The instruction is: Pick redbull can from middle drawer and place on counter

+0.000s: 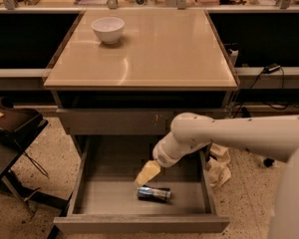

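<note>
The redbull can (154, 193) lies on its side on the grey floor of the open middle drawer (114, 193), near its front, right of centre. My gripper (147, 174) hangs inside the drawer just above and slightly left of the can, apart from it, on the end of the white arm that comes in from the right. The beige counter (154, 54) tops the cabinet above the drawer.
A white bowl (108, 29) stands on the counter's back left. A closed grey drawer front (114, 122) sits above the open drawer. A dark chair or stand (12, 133) is at the left. Crumpled pale bags (219, 166) lie right of the drawer.
</note>
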Robot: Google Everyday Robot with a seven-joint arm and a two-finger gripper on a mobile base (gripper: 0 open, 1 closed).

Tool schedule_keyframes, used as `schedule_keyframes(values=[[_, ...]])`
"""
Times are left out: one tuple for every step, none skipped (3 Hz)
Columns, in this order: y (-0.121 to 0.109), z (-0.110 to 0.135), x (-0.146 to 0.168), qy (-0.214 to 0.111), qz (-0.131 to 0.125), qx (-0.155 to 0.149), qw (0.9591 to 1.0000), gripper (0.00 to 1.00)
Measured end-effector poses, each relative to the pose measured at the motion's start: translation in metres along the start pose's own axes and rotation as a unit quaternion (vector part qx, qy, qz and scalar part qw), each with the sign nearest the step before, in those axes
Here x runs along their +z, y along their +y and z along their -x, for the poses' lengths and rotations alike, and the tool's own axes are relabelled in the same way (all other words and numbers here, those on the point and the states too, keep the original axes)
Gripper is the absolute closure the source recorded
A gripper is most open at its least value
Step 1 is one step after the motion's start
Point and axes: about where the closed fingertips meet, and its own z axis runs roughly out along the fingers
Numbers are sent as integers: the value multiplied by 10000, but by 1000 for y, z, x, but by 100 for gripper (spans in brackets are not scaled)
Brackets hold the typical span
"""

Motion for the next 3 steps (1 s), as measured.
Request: schedule_keyframes(values=[[-7, -22, 19, 350, -337, -51, 9988, 0], [-7, -22, 19, 351, -335, -52, 9988, 0], [-23, -38, 33, 240, -179, 240, 9993, 0]])
